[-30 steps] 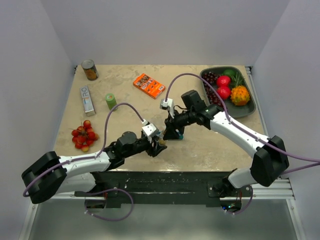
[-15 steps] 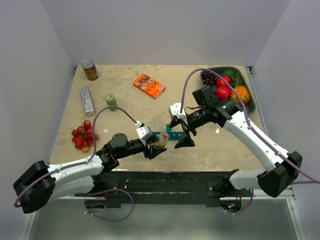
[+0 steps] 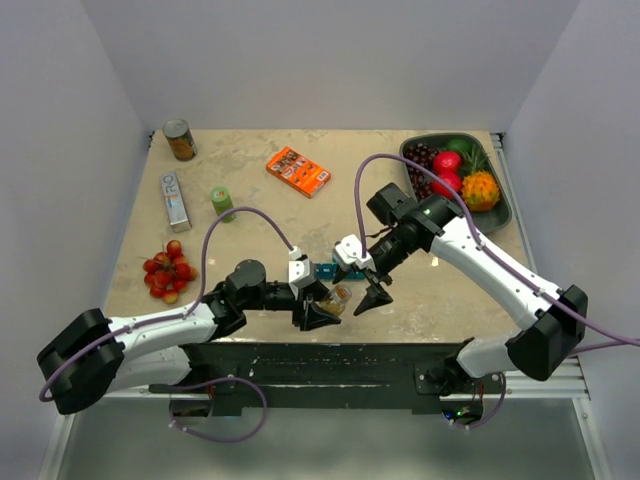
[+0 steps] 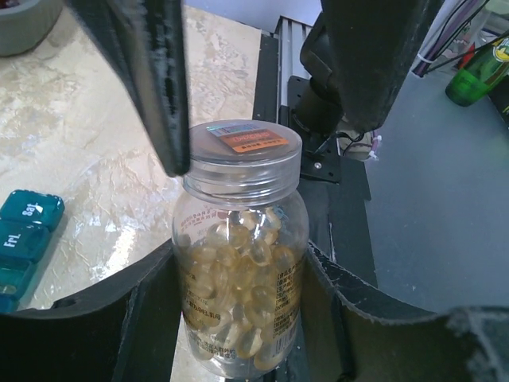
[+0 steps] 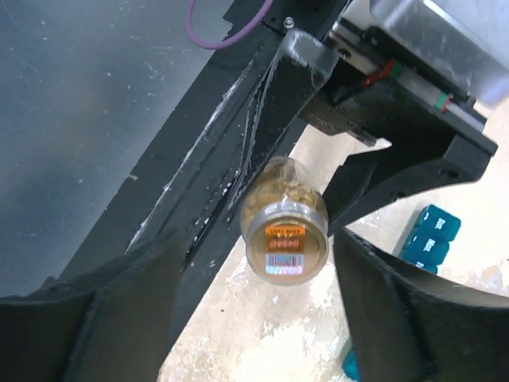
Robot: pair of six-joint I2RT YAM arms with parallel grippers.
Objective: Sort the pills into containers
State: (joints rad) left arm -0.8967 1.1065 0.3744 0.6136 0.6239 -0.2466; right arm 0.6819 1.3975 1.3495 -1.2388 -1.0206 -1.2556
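A clear bottle [image 4: 238, 263] of yellow gel pills [image 4: 231, 286], its lid [image 4: 242, 147] on, is clamped at a tilt by my left gripper [image 4: 238, 274], which is shut on its body. In the top view the bottle [image 3: 339, 298] sits in the left gripper [image 3: 328, 306] near the table's front edge. My right gripper [image 3: 363, 289] stands open around the lid [image 5: 286, 247], with a gap on each side; its fingers [image 4: 155, 87] flank the lid without touching. The teal containers [image 4: 20, 239] lie on the table behind the bottle, partly hidden in the top view [image 3: 326, 270].
Cherry tomatoes [image 3: 168, 272], a green cylinder [image 3: 221, 202], a silver box [image 3: 175, 198], a can [image 3: 179, 140] and an orange box [image 3: 298, 171] lie on the left and back. A dark fruit tray [image 3: 505, 216] stands at the back right. The black base rail [image 5: 231, 159] runs just below the bottle.
The right gripper pulled away from the bottle, opened wide, then came back and now straddles the lid. The left gripper carried the bottle slightly right and nearer the front edge.
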